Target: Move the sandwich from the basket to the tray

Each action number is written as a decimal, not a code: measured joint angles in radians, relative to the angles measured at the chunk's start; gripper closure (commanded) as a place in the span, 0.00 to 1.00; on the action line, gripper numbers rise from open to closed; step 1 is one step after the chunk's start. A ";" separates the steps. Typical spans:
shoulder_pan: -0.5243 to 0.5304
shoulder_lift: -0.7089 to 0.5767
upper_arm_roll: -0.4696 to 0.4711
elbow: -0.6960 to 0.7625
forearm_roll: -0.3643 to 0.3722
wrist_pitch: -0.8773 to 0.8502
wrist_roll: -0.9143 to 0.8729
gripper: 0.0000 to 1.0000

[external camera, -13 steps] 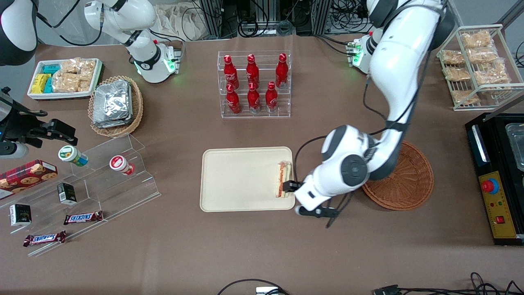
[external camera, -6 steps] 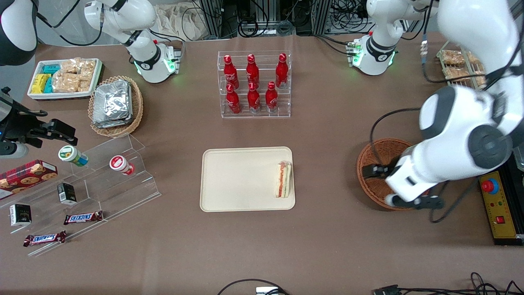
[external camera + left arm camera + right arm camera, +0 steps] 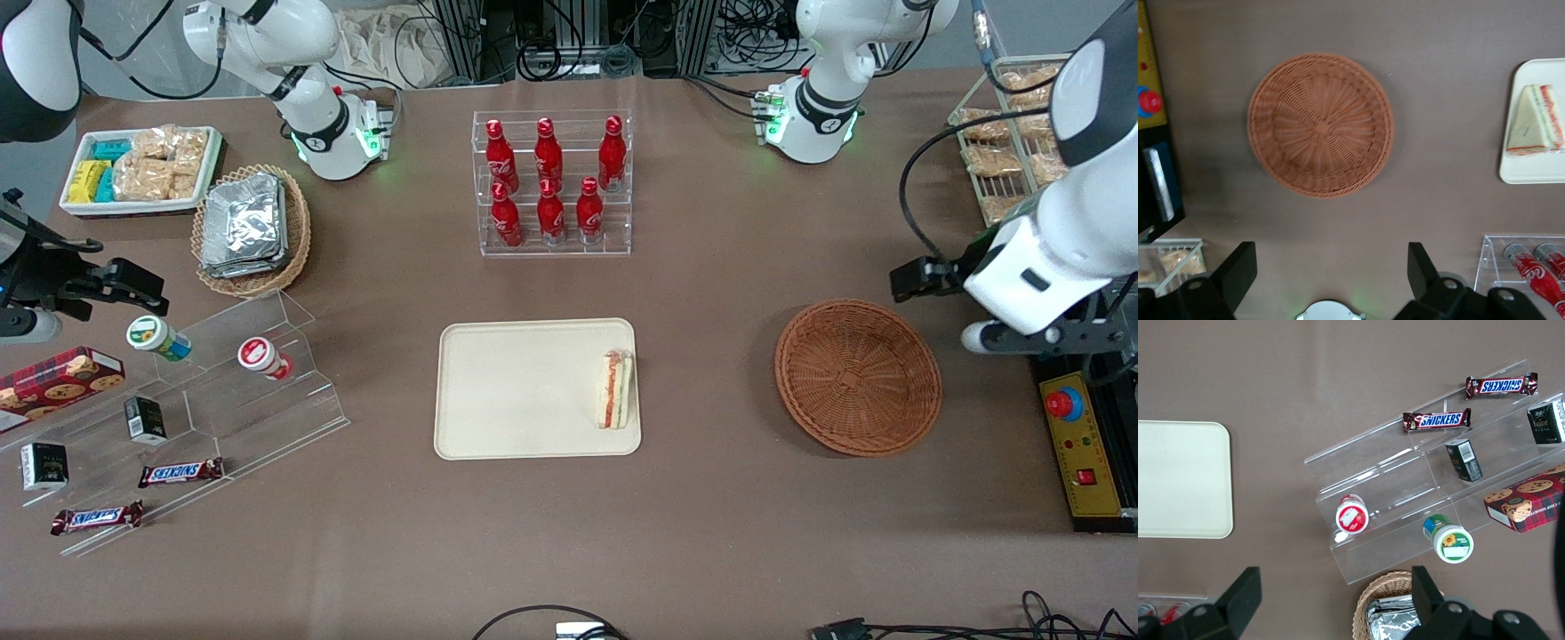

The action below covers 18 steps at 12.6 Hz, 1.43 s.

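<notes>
Above the tabletop (image 3: 729, 267), toward the working arm's end, the left arm bends down from high up, its white glossy forearm slanting toward the basket (image 3: 858, 376). Its claw (image 3: 916, 280) hangs in the air, well clear of everything and a little farther from the front camera than the basket's rim. In the left wrist view the two black fingers (image 3: 1238, 270) stand wide apart with nothing between them.

The basket is a round, shallow bowl of reddish-brown woven wicker, its weave running in rings out from a small square knot at the centre. It holds nothing.

The sandwich (image 3: 615, 388) stands on edge on the tray (image 3: 524, 391), close against the rim at the end nearer the basket. It is a triangular wedge of soft white bread, with a stripe of red-orange and green filling along its cut edge. The tray is a flat, smooth, cream-beige rectangle with rounded corners and a low raised rim, and the rest of its surface is bare.

Farther from the front camera than the tray stands a clear plastic rack (image 3: 553, 182) holding red bottles (image 3: 551, 209) with glossy shoulders. A dull brown cloth-like covering spreads across the tabletop.
</notes>
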 measured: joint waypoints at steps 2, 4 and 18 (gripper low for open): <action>0.016 -0.031 0.000 -0.065 0.000 0.004 0.003 0.00; 0.019 -0.064 0.000 -0.135 0.000 0.036 0.003 0.00; 0.026 -0.211 0.109 -0.332 0.000 0.165 0.014 0.00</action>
